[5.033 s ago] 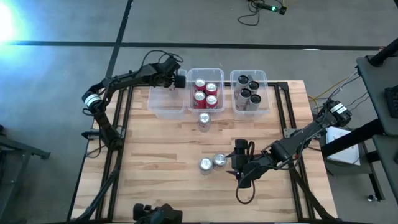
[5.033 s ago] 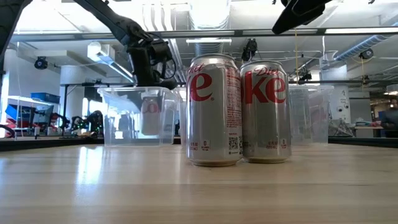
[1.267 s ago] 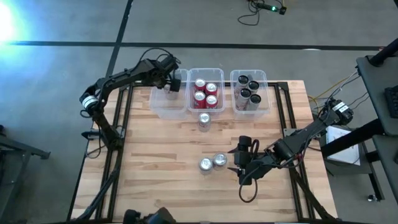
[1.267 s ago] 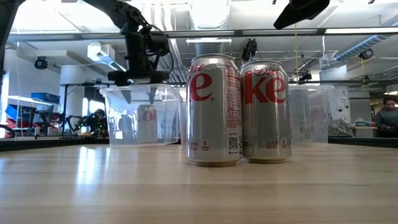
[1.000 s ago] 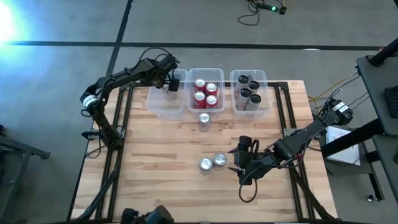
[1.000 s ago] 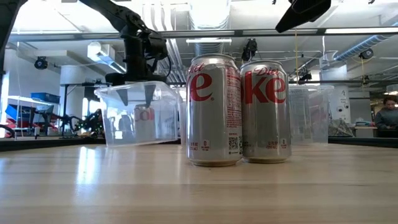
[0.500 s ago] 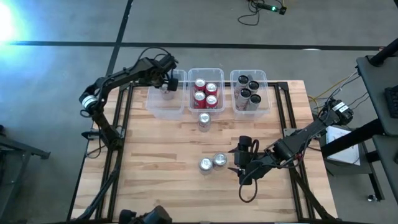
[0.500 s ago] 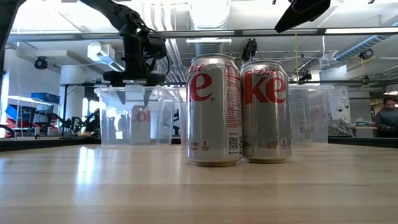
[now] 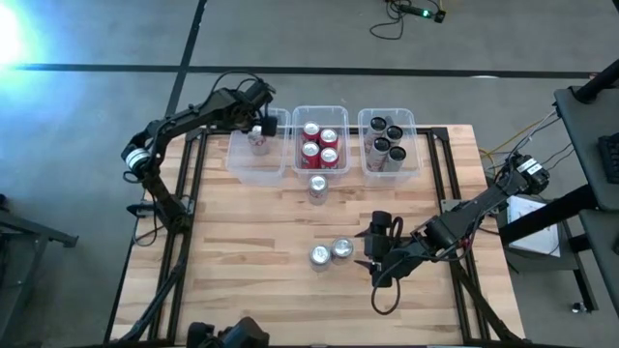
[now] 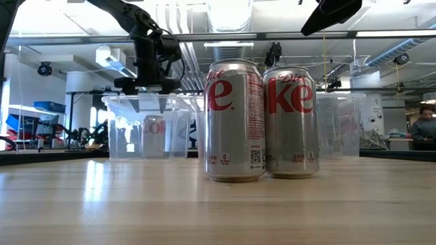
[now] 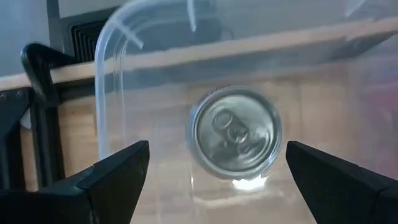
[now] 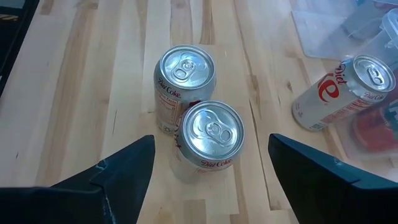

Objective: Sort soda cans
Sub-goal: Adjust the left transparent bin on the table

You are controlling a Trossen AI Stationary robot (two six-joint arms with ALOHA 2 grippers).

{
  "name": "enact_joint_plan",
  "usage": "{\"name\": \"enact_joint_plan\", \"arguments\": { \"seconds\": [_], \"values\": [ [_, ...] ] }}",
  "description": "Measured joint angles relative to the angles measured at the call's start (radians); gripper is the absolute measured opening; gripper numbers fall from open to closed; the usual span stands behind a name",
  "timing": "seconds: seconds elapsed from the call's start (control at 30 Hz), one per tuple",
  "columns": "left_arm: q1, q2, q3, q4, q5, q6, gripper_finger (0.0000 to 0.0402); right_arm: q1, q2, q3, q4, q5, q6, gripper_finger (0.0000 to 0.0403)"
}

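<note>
Two silver cans (image 12: pixel 198 124) touching on pale planks, left claw (image 11: pixel 211 180) spread

Three clear plastic bins are sitting in a row along the far edge of the wooden bench (image 9: pixel 251 232): the left bin (image 9: pixel 239 158) toward the far-left corner, the middle bin (image 9: pixel 336 114) beside it, and the right bin (image 9: pixel 412 122) toward the far-right corner. A dark cable (image 9: pixel 401 19) is lying on the grey floor (image 9: pixel 97 39) beyond the bench.
</note>
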Motion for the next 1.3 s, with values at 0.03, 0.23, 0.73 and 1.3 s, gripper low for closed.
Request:
{"name": "enact_joint_plan", "arguments": {
  "seconds": [0.03,0.23,0.73,1.3],
  "values": [
    [0.000,0.000,0.000,0.011,0.000,0.001,0.0362,0.000,0.000,0.000,0.000,0.000,0.000,0.0306],
    [0.015,0.011,-0.002,0.028,-0.033,0.001,0.0362,0.000,0.000,-0.001,0.000,0.000,0.016,0.0297],
    [0.042,0.011,-0.002,0.036,-0.067,-0.053,0.0362,0.000,0.000,-0.016,0.000,0.000,0.033,0.0314],
    [0.086,0.029,-0.002,0.186,-0.088,-0.078,0.0362,0.000,0.000,-0.025,0.000,0.000,0.040,0.0315]
  ]
}}
